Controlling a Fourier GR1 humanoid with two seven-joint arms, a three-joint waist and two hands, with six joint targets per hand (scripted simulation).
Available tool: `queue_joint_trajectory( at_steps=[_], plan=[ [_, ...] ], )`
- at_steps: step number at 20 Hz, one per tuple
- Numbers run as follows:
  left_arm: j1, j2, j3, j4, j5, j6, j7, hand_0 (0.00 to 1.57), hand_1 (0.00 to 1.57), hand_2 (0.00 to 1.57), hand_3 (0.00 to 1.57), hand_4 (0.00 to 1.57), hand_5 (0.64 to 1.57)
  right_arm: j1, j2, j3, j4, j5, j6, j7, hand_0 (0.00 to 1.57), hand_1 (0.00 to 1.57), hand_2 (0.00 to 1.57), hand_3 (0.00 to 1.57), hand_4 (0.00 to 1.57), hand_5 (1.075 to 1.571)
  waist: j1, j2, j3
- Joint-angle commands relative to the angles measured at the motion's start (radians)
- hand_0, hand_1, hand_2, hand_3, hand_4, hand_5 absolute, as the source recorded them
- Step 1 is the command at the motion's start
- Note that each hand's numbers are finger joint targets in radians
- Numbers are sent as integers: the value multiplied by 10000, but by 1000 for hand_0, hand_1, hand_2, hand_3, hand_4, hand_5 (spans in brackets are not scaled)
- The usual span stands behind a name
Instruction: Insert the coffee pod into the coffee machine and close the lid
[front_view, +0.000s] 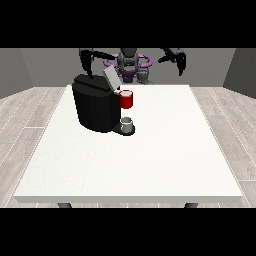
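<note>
The black coffee machine (95, 107) stands on the left half of the white table (165, 150). Its grey lid (111, 77) is tilted up and open. At the machine's front sits a red round pod holder (126, 100) with a pale top; whether the coffee pod lies in it I cannot tell. A small grey cup (127, 124) rests on the machine's base below it. The hand at the view's left (88, 61) hangs in the air above and behind the machine, fingers relaxed and pointing down, holding nothing. The hand at the view's right (176, 56) is raised behind the table's far edge, also relaxed and holding nothing.
The robot's torso (129, 62) stands behind the table's far edge. The table's right half and front carry bare white surface. Wooden floor surrounds the table.
</note>
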Motion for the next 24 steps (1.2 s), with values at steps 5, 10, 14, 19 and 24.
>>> queue_joint_trajectory(
  at_steps=[5,10,14,19,24],
  plan=[
    [722,-128,-634,-1978,217,158,823,0,0,0,0,360,1571,-792,71,117,968,108,-63,-666,0,0,0,0,0,1571,218,663,1],
    [366,697,191,-2053,860,119,1078,0,0,0,0,376,1571,-1133,231,651,861,222,378,-633,0,0,0,0,0,1571,-363,981,-2],
    [1180,673,-122,-2539,867,40,731,0,0,0,0,316,1571,-1402,167,595,1179,291,291,-817,0,0,0,0,79,1571,-305,1155,-2],
    [959,519,-295,-2380,513,590,533,0,0,0,0,347,1571,-2466,16,654,1345,502,111,-518,0,0,0,0,127,1571,-265,1562,-3],
    [979,767,-315,-2202,584,237,358,0,0,0,0,360,1571,-3049,284,1114,1208,1069,-300,-802,0,0,0,0,119,1571,42,1847,-6]
  ],
)
